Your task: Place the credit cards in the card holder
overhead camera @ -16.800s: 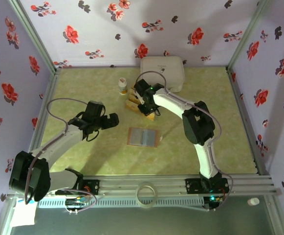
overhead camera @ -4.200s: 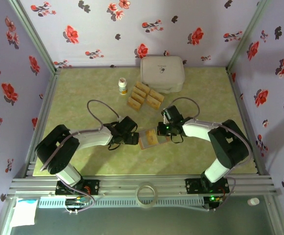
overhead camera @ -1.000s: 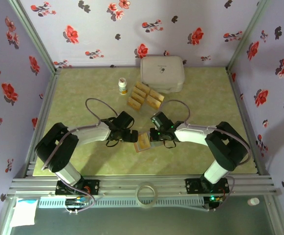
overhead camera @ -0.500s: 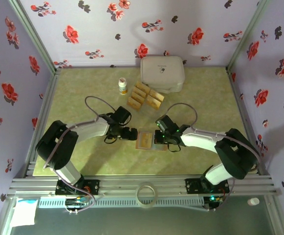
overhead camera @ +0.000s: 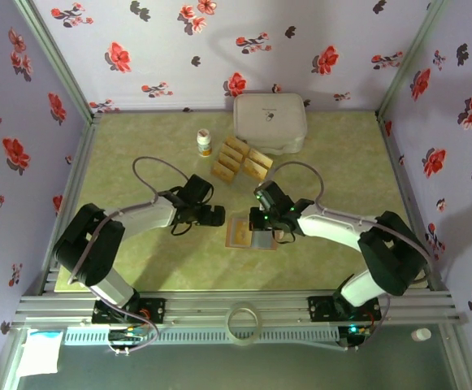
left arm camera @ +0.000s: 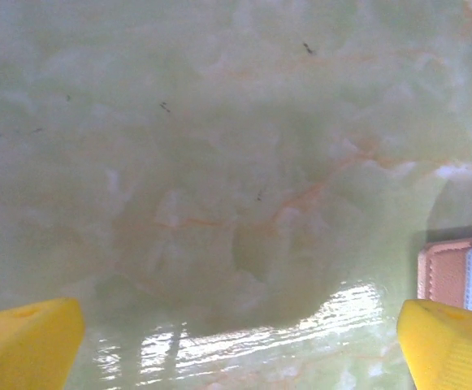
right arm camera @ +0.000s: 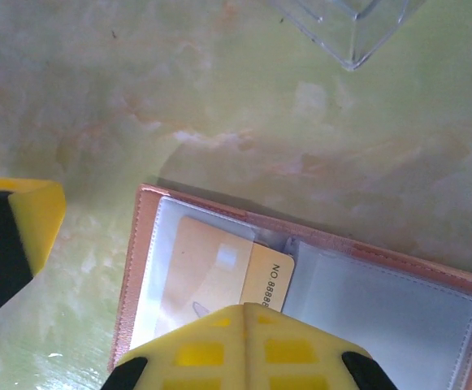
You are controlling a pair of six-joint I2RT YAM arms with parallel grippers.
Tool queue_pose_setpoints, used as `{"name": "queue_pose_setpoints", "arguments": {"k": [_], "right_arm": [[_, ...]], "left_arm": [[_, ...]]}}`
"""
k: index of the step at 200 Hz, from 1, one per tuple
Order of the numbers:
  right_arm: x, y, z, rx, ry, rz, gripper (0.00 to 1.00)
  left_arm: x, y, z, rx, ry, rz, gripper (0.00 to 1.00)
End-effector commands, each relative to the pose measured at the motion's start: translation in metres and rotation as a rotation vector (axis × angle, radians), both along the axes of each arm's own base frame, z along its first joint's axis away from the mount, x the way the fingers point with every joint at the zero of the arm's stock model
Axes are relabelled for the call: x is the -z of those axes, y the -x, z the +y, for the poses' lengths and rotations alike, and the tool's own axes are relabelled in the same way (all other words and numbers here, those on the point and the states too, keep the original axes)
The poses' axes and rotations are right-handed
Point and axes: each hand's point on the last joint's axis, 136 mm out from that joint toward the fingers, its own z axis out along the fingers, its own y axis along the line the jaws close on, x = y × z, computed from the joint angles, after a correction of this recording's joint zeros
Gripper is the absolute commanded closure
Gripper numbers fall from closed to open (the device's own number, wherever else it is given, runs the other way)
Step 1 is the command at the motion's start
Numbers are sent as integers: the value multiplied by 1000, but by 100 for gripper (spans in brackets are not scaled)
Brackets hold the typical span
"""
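The card holder (right arm camera: 398, 313) lies open on the table, pinkish-tan with clear pockets. One gold credit card (right arm camera: 211, 268) sits mostly inside its left pocket, with its right end sticking out by the fold. My right gripper (right arm camera: 248, 313) is shut, its yellow tips pressed together just over that card's near edge. From above, the right gripper (overhead camera: 260, 230) hangs over the card holder (overhead camera: 265, 242). My left gripper (overhead camera: 218, 216) stands wide open just left of the holder, nothing between its fingertips (left arm camera: 451, 345). Several more credit cards (overhead camera: 240, 160) lie in a cluster farther back.
A large white rounded box (overhead camera: 270, 122) stands at the back, with a small bottle (overhead camera: 204, 143) to its left. A clear plastic corner (right arm camera: 349, 24) lies just beyond the holder. Flowered walls close in the table on three sides.
The right gripper has shifted slightly back and left over the holder. The left gripper has drawn a little away from the holder's left edge. The holder lies squarer than a second ago.
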Motion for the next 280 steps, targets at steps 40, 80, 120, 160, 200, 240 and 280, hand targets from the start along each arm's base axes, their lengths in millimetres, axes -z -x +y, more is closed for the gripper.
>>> {"name": "queue_pose_setpoints", "arguments": {"k": [40,80,120,160,200,240,280], "right_arm": [[18,-1,0,3,11,21,100],[26,1,-4,9,30,33,100],[32,0,-2,7,34,44,100],[37,0,3,-2,33,59,100],[39,-2,9,-6,16,67,100],[38,-4,21,-20,-9,79,100],[23,-6,24,-23,-28,54,100]], "left_arm": [[6,9,-11,59,-57,-35,0],[16,16,-10,85,-121,-33,0],[26,20,-9,106,-178,-28,0],[34,21,-8,111,-194,-18,0],[41,22,-8,110,-199,-11,0],[43,24,-8,106,-194,-10,0],[42,24,-5,101,-199,-13,0]]}}
